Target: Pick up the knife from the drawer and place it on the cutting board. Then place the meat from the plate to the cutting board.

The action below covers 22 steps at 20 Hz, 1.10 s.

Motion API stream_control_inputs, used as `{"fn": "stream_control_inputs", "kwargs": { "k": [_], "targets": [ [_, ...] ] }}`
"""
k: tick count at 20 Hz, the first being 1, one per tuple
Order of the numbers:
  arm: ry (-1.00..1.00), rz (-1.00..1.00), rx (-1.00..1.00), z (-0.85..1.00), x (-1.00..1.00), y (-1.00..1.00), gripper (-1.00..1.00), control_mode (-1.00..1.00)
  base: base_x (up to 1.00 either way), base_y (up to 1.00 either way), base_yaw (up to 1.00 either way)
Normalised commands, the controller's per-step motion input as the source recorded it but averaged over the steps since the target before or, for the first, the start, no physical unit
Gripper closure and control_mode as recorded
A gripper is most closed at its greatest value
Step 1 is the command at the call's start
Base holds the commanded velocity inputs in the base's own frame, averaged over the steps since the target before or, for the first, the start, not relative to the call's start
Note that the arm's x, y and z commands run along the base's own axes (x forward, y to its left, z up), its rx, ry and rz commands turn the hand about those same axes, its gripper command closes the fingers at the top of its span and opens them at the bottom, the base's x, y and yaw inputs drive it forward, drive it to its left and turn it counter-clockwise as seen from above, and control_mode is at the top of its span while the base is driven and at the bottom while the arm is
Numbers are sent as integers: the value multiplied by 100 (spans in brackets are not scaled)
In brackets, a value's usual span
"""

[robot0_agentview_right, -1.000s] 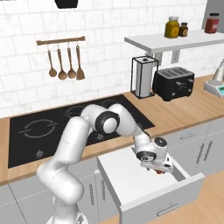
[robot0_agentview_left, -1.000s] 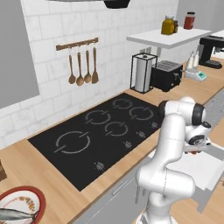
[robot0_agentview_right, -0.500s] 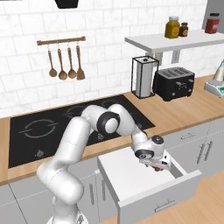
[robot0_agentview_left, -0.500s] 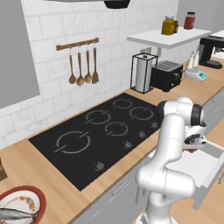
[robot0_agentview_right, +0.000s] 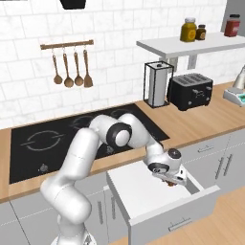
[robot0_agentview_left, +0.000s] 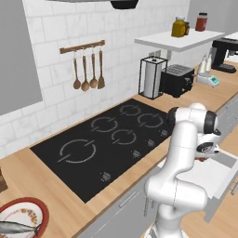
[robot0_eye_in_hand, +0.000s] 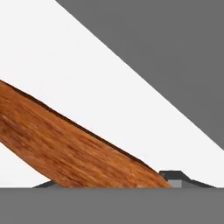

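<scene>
White tiles back our wooden counter (robot0_agentview_right: 210, 119), with a black cooktop (robot0_agentview_right: 62, 139) set into it and a toaster (robot0_agentview_right: 190, 91) beside a paper towel holder (robot0_agentview_right: 157, 83). Below, the drawer (robot0_agentview_right: 158, 198) stands pulled out, white inside. Our gripper (robot0_agentview_right: 171, 181) reaches down into its right end, and in the hand view the knife (robot0_eye_in_hand: 74, 148) shows its orange-brown handle slanting right before our fingertips (robot0_eye_in_hand: 174, 178); we cannot tell whether the jaws have it gripped. Far left, the meat (robot0_agentview_left: 16, 228) lies on the plate (robot0_agentview_left: 39, 209)
</scene>
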Motion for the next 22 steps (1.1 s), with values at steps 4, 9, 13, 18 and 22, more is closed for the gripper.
{"fn": "stream_control_inputs", "kwargs": {
  "k": [4,9,13,18,22],
  "targets": [
    [-7,0,16,24,-46,-10,100,-100,0,0,0],
    [-1,0,13,53,-98,-12,100,-100,0,0,0],
    [5,1,2,94,-98,-1,100,-100,0,0,0],
    [18,0,-1,100,-90,3,100,-100,0,0,0],
    [6,8,-1,100,-100,0,100,-100,0,0,0]
  ]
}}
